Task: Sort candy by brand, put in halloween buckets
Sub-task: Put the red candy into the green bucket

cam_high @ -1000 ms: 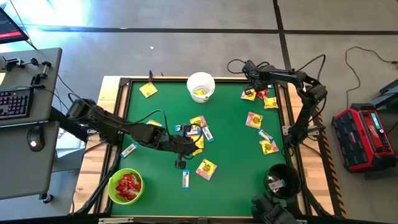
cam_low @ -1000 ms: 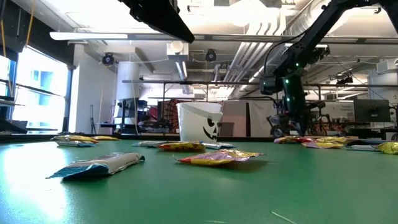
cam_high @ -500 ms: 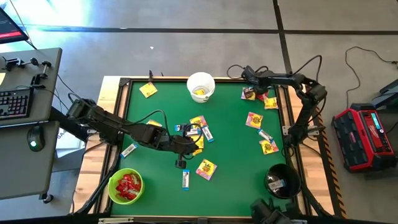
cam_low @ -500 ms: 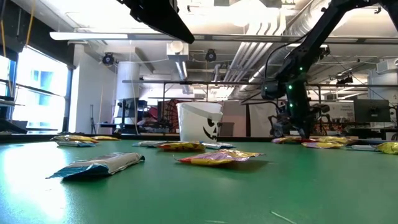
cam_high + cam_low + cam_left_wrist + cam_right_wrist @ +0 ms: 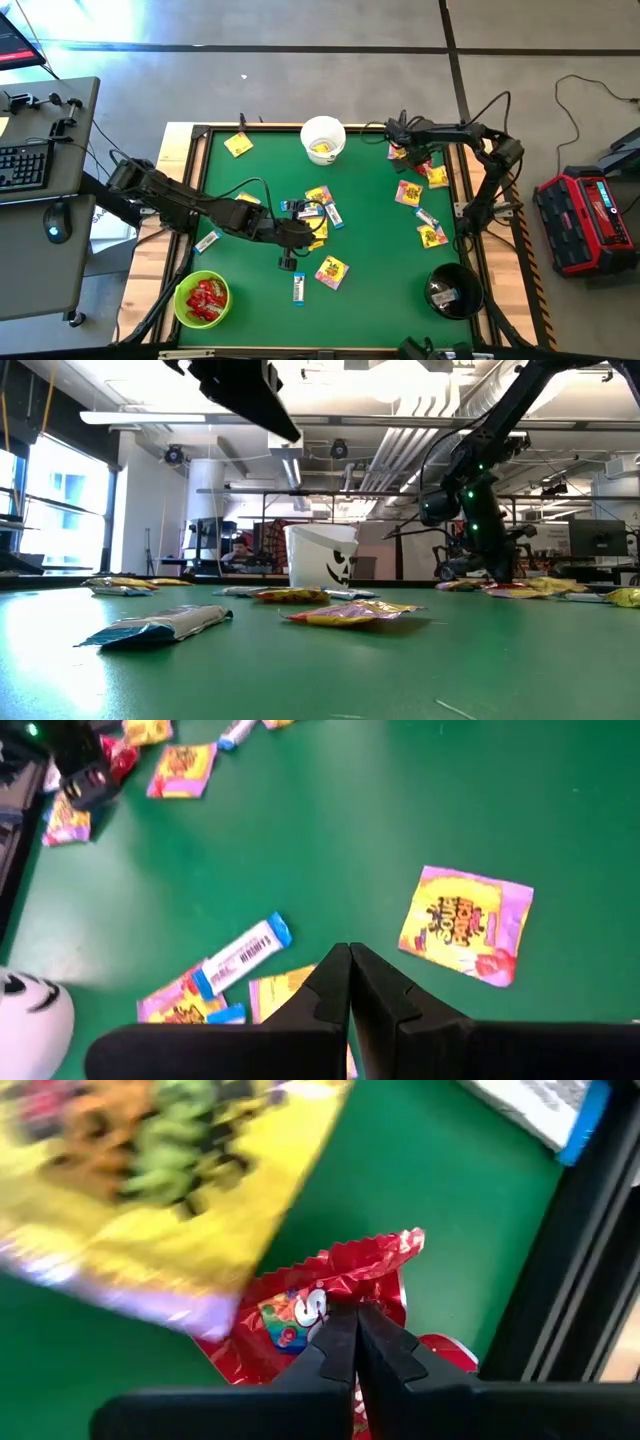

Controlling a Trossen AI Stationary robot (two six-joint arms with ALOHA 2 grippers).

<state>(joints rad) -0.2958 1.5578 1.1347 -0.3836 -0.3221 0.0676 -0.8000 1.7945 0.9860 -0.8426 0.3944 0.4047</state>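
Observation:
The candy lies scattered over the green table: yellow packets (image 5: 332,271), white-and-blue bars (image 5: 298,288) and a red packet (image 5: 420,163). My right gripper (image 5: 402,150) is down at a small cluster by the far right corner, shut on that red packet (image 5: 290,1320); a blurred yellow packet (image 5: 150,1190) lies close by. My left gripper (image 5: 289,262) hovers shut over the table's middle, holding nothing, above a yellow packet (image 5: 465,925) and a bar (image 5: 242,955). The white bucket (image 5: 323,138) stands at the far edge, the lime green one (image 5: 202,300) near left, the black one (image 5: 452,290) near right. My right gripper meets the red packet near its middle (image 5: 318,1305), with the fingers coming from above and slanting down. The shut fingertips hide the contact itself, so whether they pinch a crease of the wrapper or only rest on it cannot be told. The packet's far edge (image 5: 395,1245) lies crinkled on the table.
The table's raised black frame (image 5: 590,1250) runs close beside the right gripper. The white bucket holds a yellow packet, the green one red packets, the black one a bar. More packets and bars cluster at the table's middle (image 5: 320,205) and along the right side (image 5: 430,232).
My right gripper has moved from the far right corner toward the near edge and down onto the candy cluster. The red packet and the yellow one beside it have slid a little toward the near edge.

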